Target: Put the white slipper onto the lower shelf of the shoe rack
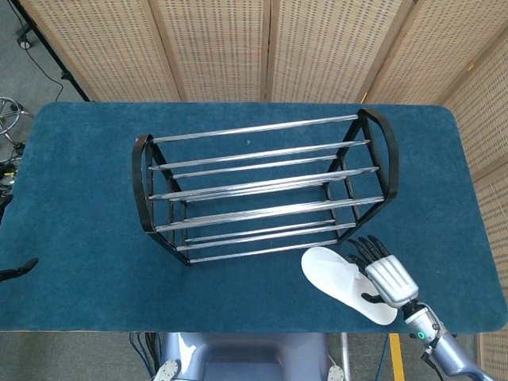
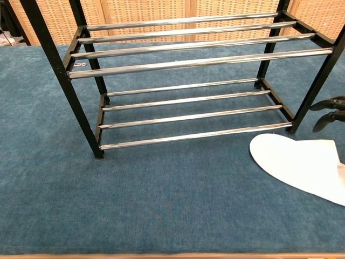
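Note:
The white slipper [image 1: 337,279] [image 2: 302,164] lies flat on the blue table, just in front of the right end of the black and chrome shoe rack [image 1: 262,186] [image 2: 183,81]. My right hand [image 1: 379,274] hovers over the slipper's heel half, fingers spread, holding nothing; its dark fingertips [image 2: 330,110] show at the right edge of the chest view, above the slipper. Only a dark tip of my left hand [image 1: 17,270] shows at the left edge of the head view. The lower shelf [image 2: 188,110] holds nothing.
The blue carpeted table [image 1: 87,175] reaches out around the rack on all sides. Wicker screen panels [image 1: 262,48] stand behind the table. The table's front edge [image 2: 161,254] runs close below the slipper.

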